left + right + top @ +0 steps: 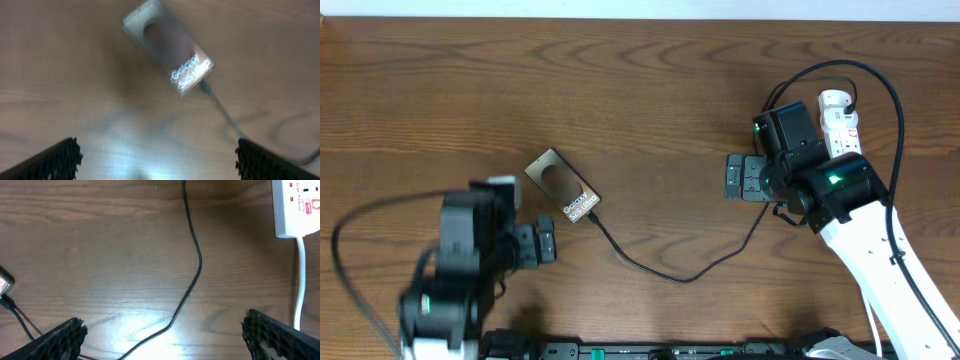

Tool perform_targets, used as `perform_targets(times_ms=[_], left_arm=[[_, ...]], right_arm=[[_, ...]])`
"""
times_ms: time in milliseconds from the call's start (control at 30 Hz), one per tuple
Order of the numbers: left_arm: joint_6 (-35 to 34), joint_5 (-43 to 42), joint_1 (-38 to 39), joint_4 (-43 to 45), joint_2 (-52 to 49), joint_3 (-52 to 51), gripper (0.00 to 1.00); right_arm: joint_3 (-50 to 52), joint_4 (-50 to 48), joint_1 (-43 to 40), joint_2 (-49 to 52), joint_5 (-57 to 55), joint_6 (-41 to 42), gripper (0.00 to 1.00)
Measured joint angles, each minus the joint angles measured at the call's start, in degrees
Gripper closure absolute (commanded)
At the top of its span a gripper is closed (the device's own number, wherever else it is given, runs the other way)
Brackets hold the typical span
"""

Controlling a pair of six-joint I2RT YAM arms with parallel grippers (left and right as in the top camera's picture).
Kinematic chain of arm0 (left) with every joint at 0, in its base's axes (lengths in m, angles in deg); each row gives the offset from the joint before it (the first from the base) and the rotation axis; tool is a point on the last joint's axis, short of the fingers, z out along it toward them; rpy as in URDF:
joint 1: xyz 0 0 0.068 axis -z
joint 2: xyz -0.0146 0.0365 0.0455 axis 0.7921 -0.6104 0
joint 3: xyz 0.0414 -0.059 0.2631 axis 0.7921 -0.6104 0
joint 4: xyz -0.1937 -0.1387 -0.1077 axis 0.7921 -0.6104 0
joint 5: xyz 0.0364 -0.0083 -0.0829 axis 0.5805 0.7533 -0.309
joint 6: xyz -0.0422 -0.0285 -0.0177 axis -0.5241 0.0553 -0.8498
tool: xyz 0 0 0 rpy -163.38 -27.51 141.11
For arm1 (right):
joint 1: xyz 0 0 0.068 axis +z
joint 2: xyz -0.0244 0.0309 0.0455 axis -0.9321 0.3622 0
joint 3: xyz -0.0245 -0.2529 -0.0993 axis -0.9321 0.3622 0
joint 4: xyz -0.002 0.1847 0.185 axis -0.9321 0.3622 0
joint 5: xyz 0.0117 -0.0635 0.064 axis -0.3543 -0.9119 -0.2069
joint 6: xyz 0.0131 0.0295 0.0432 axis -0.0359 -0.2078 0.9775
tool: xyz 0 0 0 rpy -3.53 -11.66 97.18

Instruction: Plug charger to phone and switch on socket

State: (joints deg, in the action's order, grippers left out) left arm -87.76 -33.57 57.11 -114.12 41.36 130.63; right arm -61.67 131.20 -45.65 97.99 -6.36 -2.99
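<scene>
Plainly, right gripper gapes wide, empty.

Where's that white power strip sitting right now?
The power strip lies at the right of the table in the overhead view, partly hidden under the right arm; the right wrist view shows it top right.

Right arm: white link toward 5 o'clock, black wrist blocks, green LEDs, thick black cables looping at 1 o'clock. Left arm: black, blurred, white base at 6 o'clock, black cable arcing at 9 o'clock. Black ribbed jaws at 7 and 5 o'clock in wrist views.
</scene>
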Motion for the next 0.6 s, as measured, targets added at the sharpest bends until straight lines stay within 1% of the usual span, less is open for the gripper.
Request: perform_targets(times_ms=[133,300,400,500,600], left_arm=[[-0.02,-1.53,0.00,10.99,17.16,-12.98,0.02],[-0.02,-2.25,-0.13,29.14,33.88,-26.25,0.02],[-0.02,-2.47,-1.38,43.36,40.17,-32.59,0.02],[-0.04,-2.69,-3.67,55.84,43.06,-37.27,0.02],[-0.07,-2.89,-6.01,63.54,43.39,-40.48,0.02]], right_arm=[[0.04,-0.07,0.00,0.00,0.00,0.00,0.01],[0.07,-0.09,0.00,0.00,0.00,0.00,0.01],[0.07,-0.11,0.00,0.00,0.02,0.00,0.01],[0.07,-0.09,0.00,0.00,0.00,0.00,0.01],[0.07,-0.09,0.00,0.00,0.00,0.00,0.01]])
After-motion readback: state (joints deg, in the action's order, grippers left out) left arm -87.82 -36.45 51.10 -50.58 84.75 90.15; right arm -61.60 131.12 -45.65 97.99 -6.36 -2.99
